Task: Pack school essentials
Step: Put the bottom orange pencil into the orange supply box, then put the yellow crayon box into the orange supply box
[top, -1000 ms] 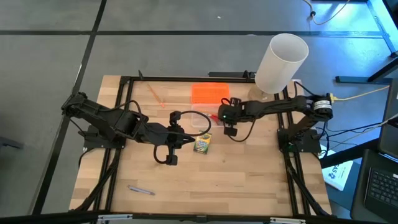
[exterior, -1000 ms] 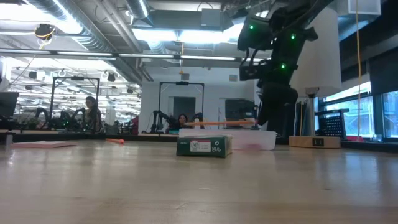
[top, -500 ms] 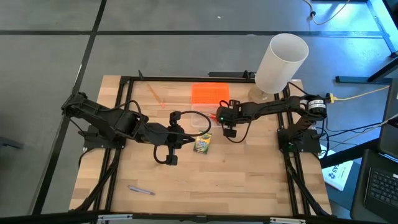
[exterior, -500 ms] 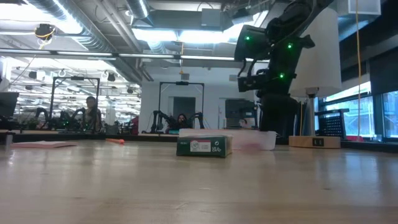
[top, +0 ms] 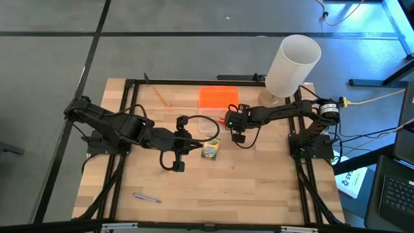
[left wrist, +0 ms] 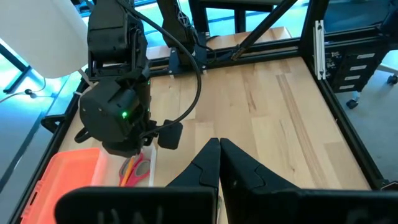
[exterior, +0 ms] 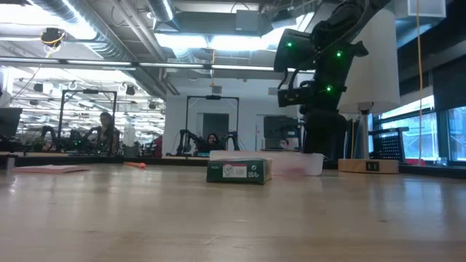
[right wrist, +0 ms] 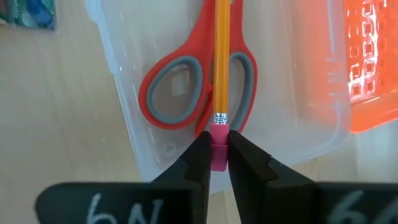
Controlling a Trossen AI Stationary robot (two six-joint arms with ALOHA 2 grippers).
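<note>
My right gripper (right wrist: 219, 140) hovers over the clear plastic box (top: 208, 126) and is shut on an orange pencil (right wrist: 222, 56). Red-handled scissors (right wrist: 186, 81) lie flat in that box, under the pencil. The yellow-green crayon box (top: 210, 149) lies flat on the table just near of the clear box. My left gripper (top: 194, 145) is shut and sits beside the crayon box on its left. A second orange pencil (top: 160, 97) lies near the far edge, and a purple pen (top: 147, 197) near the near-left corner. A pink pad shows on the table at the left. My right gripper pinches the pencil's pink eraser end (right wrist: 219, 134) between its two fingertips. The pencil runs straight on from the fingers, over the scissors' handles. Whether its tip rests in the box I cannot tell.
The orange lid (top: 218, 97) lies on the table just beyond the clear box. A tall white cylinder (top: 292, 65) stands at the far-right corner. Black frame rails run along the table's edges. Bare wood lies open along the near half.
My right gripper has sunk lower over the clear box, carrying the pencil with it. It has stayed shut.
</note>
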